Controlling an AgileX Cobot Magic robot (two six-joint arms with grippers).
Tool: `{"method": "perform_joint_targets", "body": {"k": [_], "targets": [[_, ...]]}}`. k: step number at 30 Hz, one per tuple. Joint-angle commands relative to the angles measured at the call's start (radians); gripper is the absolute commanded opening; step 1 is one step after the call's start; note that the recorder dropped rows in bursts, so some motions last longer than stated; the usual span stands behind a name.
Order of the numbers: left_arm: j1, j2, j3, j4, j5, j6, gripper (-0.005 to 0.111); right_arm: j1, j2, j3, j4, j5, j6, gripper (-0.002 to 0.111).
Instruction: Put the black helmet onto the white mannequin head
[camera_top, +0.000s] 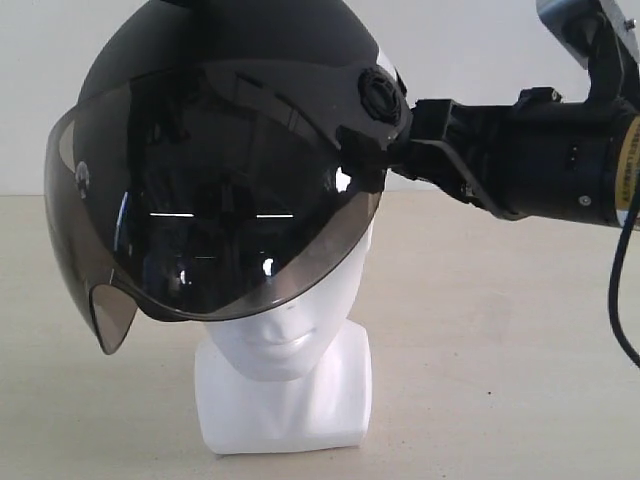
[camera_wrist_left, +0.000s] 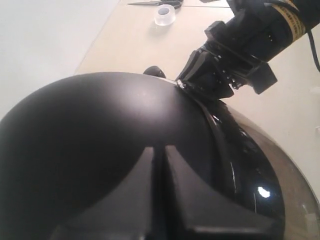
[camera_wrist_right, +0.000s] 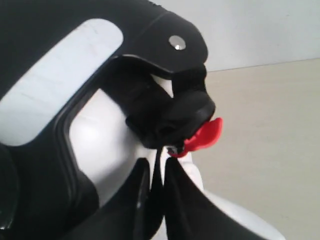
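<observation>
Right pincer (camera_wrist_right: 159, 162) is pinching the black helmet (camera_top: 230, 60) at its right edge by the visor pivot, jaws almost together. Left pincer (camera_wrist_left: 159, 152), fingers nearly touching with nothing between them, is resting on the crown. The helmet is sitting over the white mannequin head (camera_top: 285, 340), covering its eyes.

The black helmet (camera_top: 230, 50), crown cut off at the top edge, hides the white mannequin head (camera_top: 285, 345) above the nose. The far scissors (camera_wrist_left: 167, 3) look blurred, perhaps cropped.

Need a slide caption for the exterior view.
The black helmet sits over white mannequin head, visor down; right gripper pinches its side.
</observation>
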Motion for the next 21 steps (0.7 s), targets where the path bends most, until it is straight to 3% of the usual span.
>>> {"method": "perform_joint_targets", "body": {"k": [1, 11, 21], "targets": [[-0.007, -0.001, 0.009, -0.017, 0.002, 0.009, 0.004, -0.001, -0.043, 0.003, -0.028, 0.105, -0.003, 0.011], [-0.007, -0.001, 0.009, -0.018, -0.007, 0.009, 0.004, -0.001, -0.167, 0.003, -0.058, 0.259, -0.001, 0.011], [-0.007, -0.001, 0.009, -0.018, -0.039, 0.009, 0.004, -0.001, -0.214, 0.003, -0.123, 0.276, -0.007, 0.011]]}}
